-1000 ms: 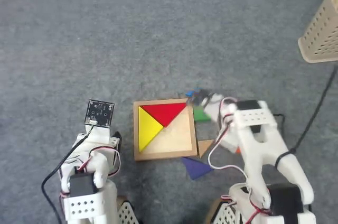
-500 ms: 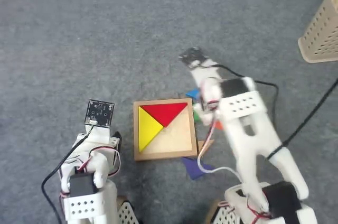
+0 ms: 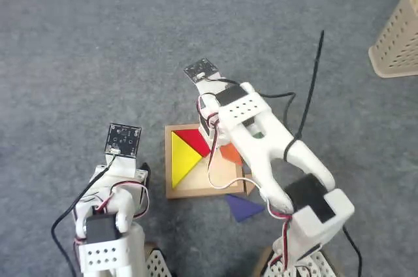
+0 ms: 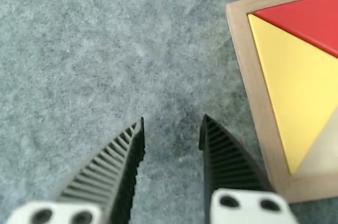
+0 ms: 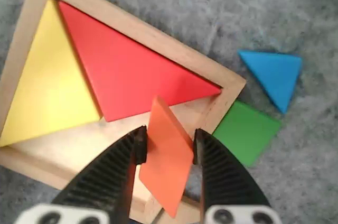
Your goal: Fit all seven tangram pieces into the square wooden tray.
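We see the square wooden tray [image 3: 168,172] near the middle of the grey table [image 3: 98,48], a bit closer to the near edge. Two pieces lie flat inside it. The red triangle [image 3: 192,138] fills the far side of the tray. The yellow triangle [image 3: 183,156] fills the left side, and its edge touches the red one. The rest of the tray floor is bare wood.

The right arm [image 3: 261,149] comes up from the near edge of the table. It bends and leans far over the right side of the tray. Its right pincer [image 5: 168,134] points down and pinches the orange piece [image 5: 166,160] by its two long sides. The orange piece is tilted. It hangs over the bare wood and the tray's right rim, just beside the tip of the red triangle. We cannot tell if it touches the tray.

The left arm [image 3: 111,218] is folded up by the near edge, to the left of the tray. Its left pincer [image 4: 171,123] is spread apart with nothing in it, low over the grey table, just beside the tray's left rim.

Outside the tray, the green square [image 5: 247,131] lies close to its far right corner, and the blue triangle [image 5: 272,73] lies just past that. The purple triangle [image 3: 245,206] lies by the tray's near right corner. A tan basket [image 3: 398,35] stands at the far right corner of the table.
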